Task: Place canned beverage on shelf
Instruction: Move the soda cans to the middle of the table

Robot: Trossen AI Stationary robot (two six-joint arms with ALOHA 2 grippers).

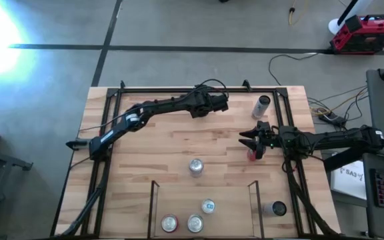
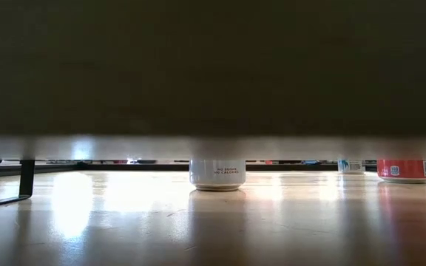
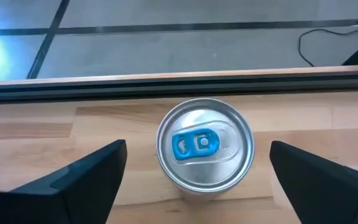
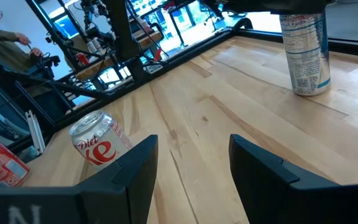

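Dark fingers (image 3: 86,180) of the left end effector (image 3: 197,149) fill the near corners of the left wrist view. They are spread wide on either side of a silver aluminium beverage can with a blue pull tab (image 3: 205,152) and touch nothing. The can stands upright, long axis vertical, on the light wood desk (image 1: 152,143) just beside the far black frame bar (image 3: 179,92), directly beneath and between the fingers. A straight descent should bracket it. The left arm is clearly the nearer. The right end effector (image 1: 245,138) waits by the desk's right side beside a red can (image 1: 252,155), fingers a little apart on nothing. The shelf (image 1: 235,213), a small bay with thin black side rails and a wood floor, sits at the near edge, well apart from the can, and already holds three cans. In the high view the left end effector (image 1: 219,103) hides the target can. The low view is mostly blocked by a dark band and shows only can bases. Finger height against the can wall: cannot tell.
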